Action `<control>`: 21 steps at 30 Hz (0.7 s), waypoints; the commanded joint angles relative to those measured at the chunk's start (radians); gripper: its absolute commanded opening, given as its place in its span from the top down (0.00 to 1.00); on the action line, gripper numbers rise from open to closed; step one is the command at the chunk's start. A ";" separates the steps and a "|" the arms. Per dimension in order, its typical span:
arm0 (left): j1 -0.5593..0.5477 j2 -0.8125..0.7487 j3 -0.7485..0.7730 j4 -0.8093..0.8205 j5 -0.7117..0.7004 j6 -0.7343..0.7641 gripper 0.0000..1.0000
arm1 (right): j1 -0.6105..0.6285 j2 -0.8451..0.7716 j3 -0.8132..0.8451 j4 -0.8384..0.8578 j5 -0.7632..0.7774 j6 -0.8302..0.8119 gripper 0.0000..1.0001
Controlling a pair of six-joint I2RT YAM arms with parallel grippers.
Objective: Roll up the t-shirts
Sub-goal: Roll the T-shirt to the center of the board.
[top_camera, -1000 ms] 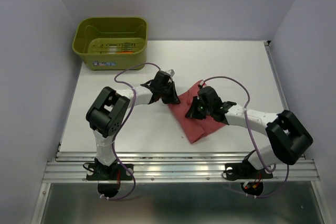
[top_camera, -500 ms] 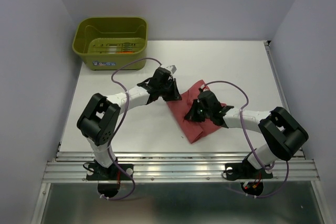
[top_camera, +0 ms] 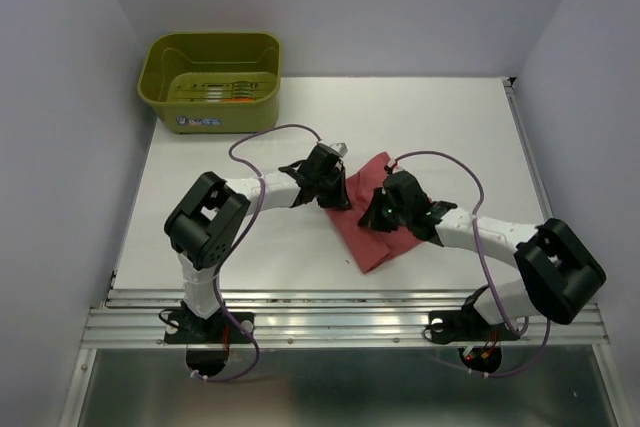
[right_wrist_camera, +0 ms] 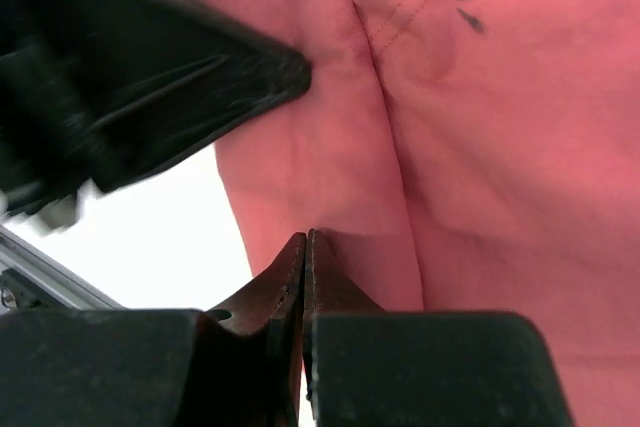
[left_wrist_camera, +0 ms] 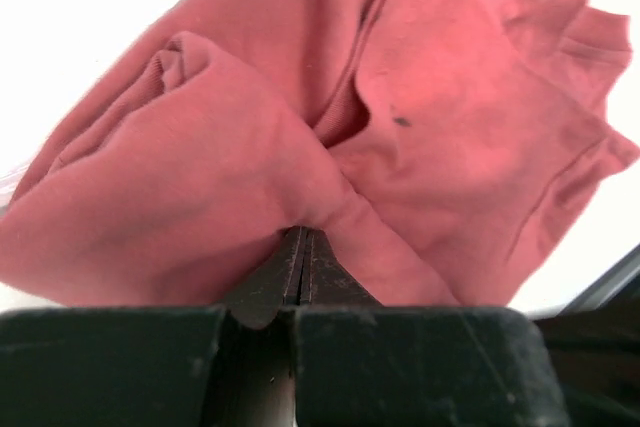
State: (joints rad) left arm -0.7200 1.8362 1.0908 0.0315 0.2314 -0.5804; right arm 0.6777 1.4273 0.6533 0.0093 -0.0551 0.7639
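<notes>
The muted rose-red t-shirt (top_camera: 378, 232) lies bunched and partly folded on the white table, near the middle. My left gripper (top_camera: 341, 199) is at its left edge, and in the left wrist view (left_wrist_camera: 300, 235) it is shut on a rolled fold of the shirt (left_wrist_camera: 430, 117). My right gripper (top_camera: 374, 217) is over the shirt's middle. In the right wrist view (right_wrist_camera: 305, 239) it is shut, with its tips just over the cloth (right_wrist_camera: 480, 147). No other shirt is in view.
An olive-green plastic basket (top_camera: 160, 82) stands at the table's far left corner. The left gripper's body (right_wrist_camera: 150, 77) shows close by in the right wrist view. Grey walls close in the left, back and right sides. A metal rail (top_camera: 340, 322) runs along the near edge.
My left gripper has shifted right and nearer, carrying the shirt's left edge inward. My right gripper has stayed over the shirt's middle with only a small shift.
</notes>
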 commanded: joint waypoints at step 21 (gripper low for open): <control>0.002 0.038 0.050 -0.030 -0.032 0.033 1.00 | 0.054 -0.194 -0.256 -0.109 0.034 -0.001 0.98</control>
State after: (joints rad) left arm -0.7189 1.8652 1.1084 0.0360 0.2268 -0.5762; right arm 0.7136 1.2194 0.4362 -0.0463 -0.0338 0.7643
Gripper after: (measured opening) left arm 0.058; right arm 0.027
